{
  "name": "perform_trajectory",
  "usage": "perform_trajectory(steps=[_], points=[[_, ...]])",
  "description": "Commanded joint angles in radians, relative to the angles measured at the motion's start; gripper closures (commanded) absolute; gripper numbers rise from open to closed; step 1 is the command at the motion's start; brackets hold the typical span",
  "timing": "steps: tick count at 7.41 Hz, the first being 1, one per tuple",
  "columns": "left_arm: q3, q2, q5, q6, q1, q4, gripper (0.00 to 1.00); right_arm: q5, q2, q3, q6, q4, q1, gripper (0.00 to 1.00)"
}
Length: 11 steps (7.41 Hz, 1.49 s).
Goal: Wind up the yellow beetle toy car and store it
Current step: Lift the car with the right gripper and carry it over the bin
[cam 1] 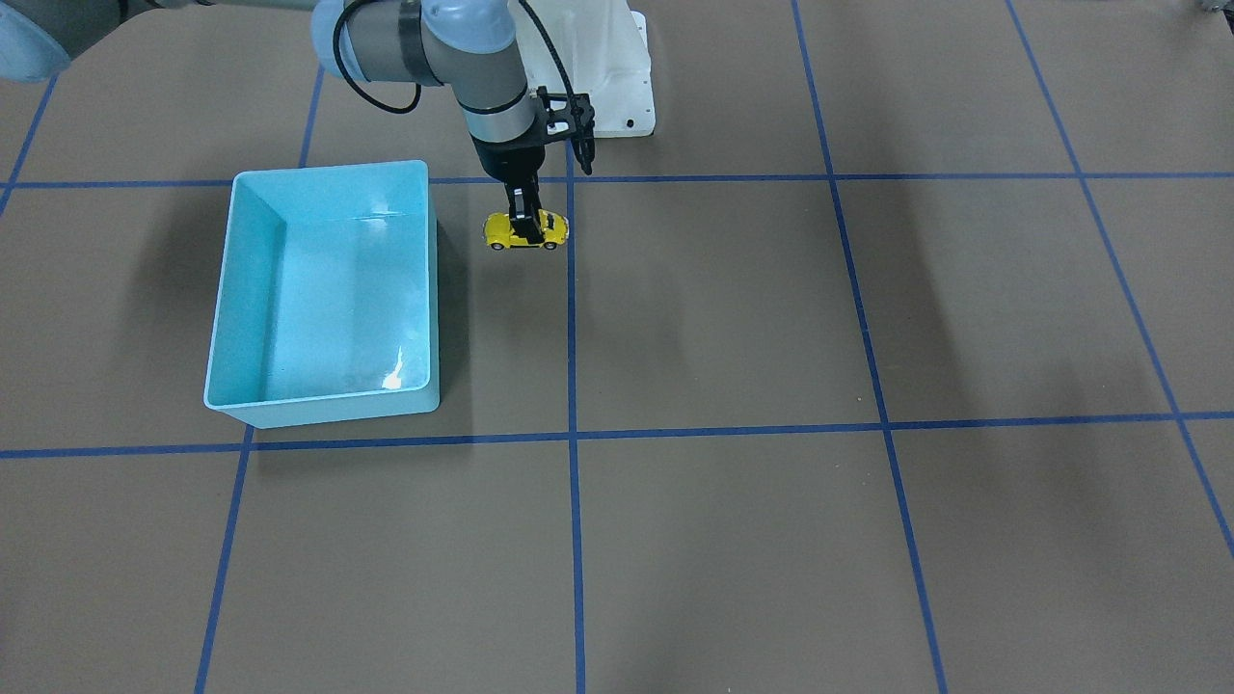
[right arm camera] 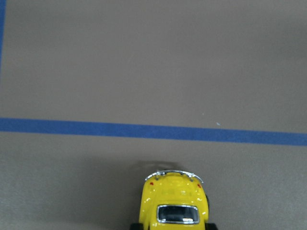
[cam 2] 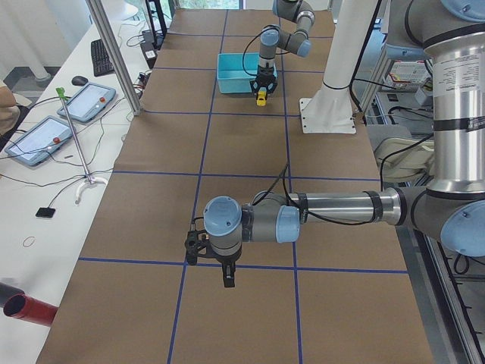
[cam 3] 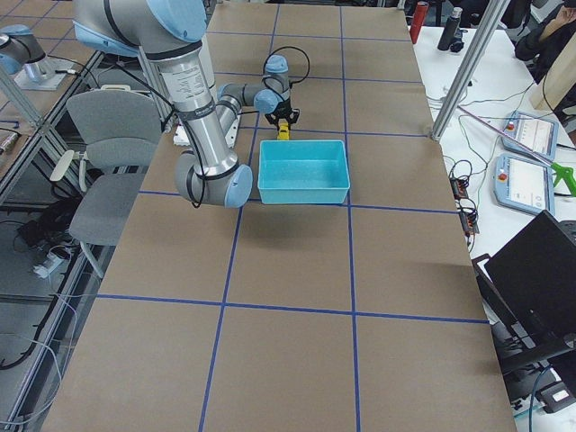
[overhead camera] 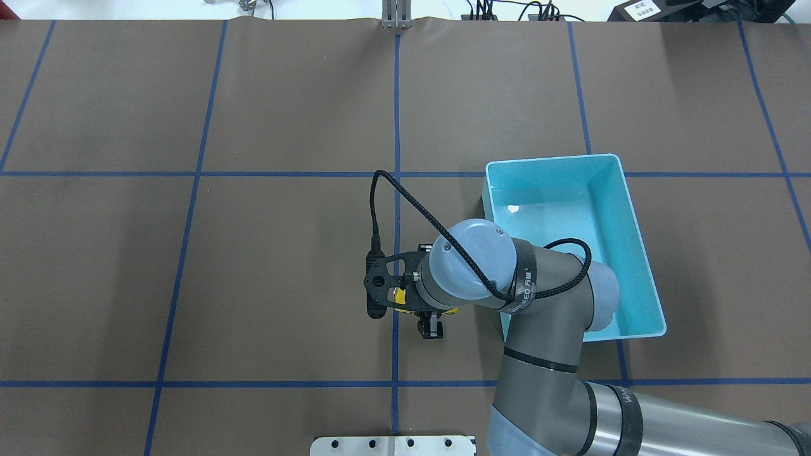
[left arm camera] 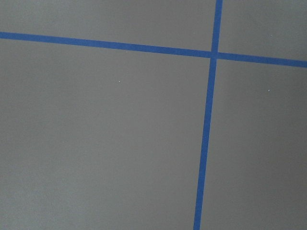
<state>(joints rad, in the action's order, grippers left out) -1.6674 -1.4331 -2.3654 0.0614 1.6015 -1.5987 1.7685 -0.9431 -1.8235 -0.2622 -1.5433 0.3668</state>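
Yellow beetle toy car [cam 1: 552, 229] gripped by the right claw [cam 1: 525, 226], just beside the light blue bin [cam 1: 323, 413].

The car hangs side-on between the bin and a blue tape line; its wheels are clear of the bench [cam 1: 733, 318]. The right claw is closed across its roof and flanks. The car looks light, rigid and glossy, so probably slippery; a hold across the doors leaves the wheels free to roll. The left claw [cam 2: 227, 279] is well apart, its opening impossible to judge.
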Motion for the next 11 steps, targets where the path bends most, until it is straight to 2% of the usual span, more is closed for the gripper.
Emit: perform_trajectory(steps=[1,2,3,4,5,6,7,8,10,11], points=[[0.0,-0.001,0.0,0.0,0.0,-0.001,0.0,0.081,0.084,-0.038,-0.018,-0.101,0.129,1.0],[0.0,-0.001,0.0,0.0,0.0,-0.001,0.0,0.162,0.058,-0.081,-0.072,-0.135,0.218,1.0],[0.0,-0.001,0.0,0.0,0.0,0.0,0.0,0.204,-0.021,-0.135,-0.224,-0.136,0.295,1.0],[0.0,-0.001,0.0,0.0,0.0,-0.001,0.0,0.266,-0.133,-0.193,-0.3,-0.124,0.357,1.0],[0.0,-0.001,0.0,0.0,0.0,-0.001,0.0,0.319,-0.234,-0.233,-0.333,-0.077,0.379,1.0],[0.0,0.0,0.0,0.0,0.0,0.0,0.0,0.33,-0.328,-0.246,-0.344,0.007,0.38,1.0],[0.0,0.0,0.0,0.0,0.0,0.0,0.0,0.328,-0.391,-0.226,-0.345,0.075,0.373,1.0],[0.0,0.0,0.0,0.0,0.0,0.0,0.0,0.325,-0.387,-0.173,-0.345,0.092,0.367,1.0],[0.0,0.003,0.0,0.0,0.0,-0.001,0.0,0.313,-0.392,-0.023,-0.342,0.269,0.338,1.0],[0.0,0.003,0.0,0.0,0.0,0.0,0.0,0.307,-0.392,-0.002,-0.339,0.29,0.321,1.0]])
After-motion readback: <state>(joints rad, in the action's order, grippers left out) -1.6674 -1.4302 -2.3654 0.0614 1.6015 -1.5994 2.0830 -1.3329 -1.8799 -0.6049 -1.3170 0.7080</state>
